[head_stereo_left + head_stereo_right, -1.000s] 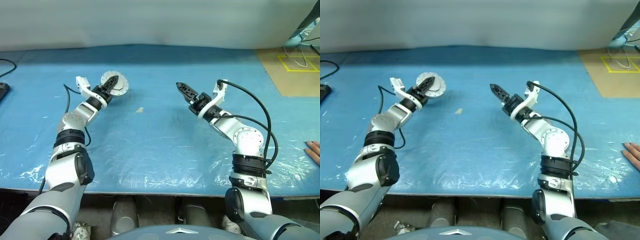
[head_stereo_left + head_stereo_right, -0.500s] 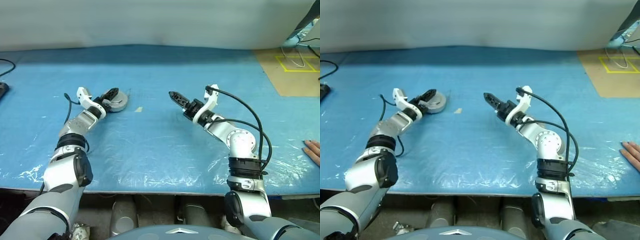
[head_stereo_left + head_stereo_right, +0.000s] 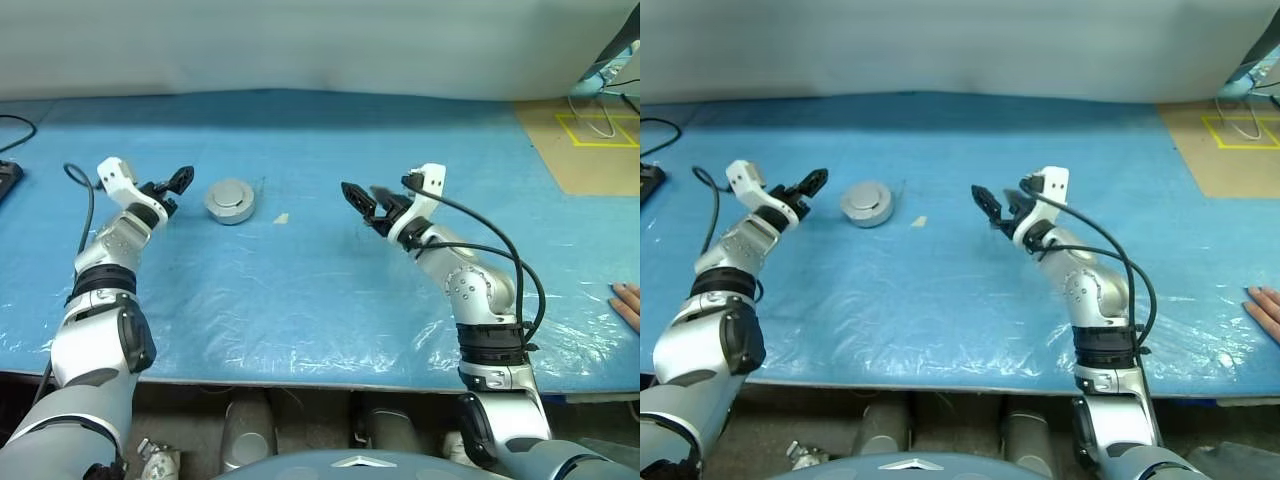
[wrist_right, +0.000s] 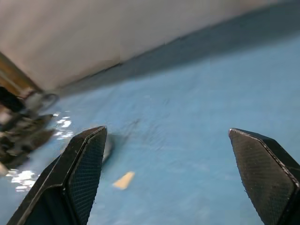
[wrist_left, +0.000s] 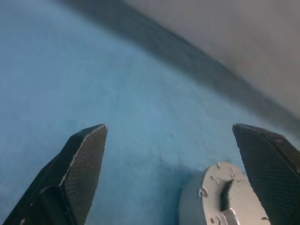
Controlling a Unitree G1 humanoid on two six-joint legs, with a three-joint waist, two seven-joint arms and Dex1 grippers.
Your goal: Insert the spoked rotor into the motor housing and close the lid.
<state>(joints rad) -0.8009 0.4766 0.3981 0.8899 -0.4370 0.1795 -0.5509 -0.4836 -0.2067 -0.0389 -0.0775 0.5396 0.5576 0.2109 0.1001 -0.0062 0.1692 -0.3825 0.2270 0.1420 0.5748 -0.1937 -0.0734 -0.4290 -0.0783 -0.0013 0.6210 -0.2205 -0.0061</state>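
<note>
Lid (image 3: 230, 200) sits flat on the motor housing just right of the spread, empty left gripper (image 3: 170, 185); right gripper (image 3: 362, 200) also spread, empty, well apart: back off straight, don't nudge it.

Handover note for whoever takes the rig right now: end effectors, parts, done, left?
Left end effector: open, empty, just to the left of the motor housing, not touching it.
Right end effector: open, empty, raised over the blue table near its middle.
Motor housing: flat on the table, lid seated on top.
Spoked rotor: not visible separately; presumably inside, cannot confirm.
Done: the lid looks closed and is released.
Left: check the lid's seating, back the arms off.
Also: a small tan scrap right of the housing; a person's hand at the table's right edge.
</note>
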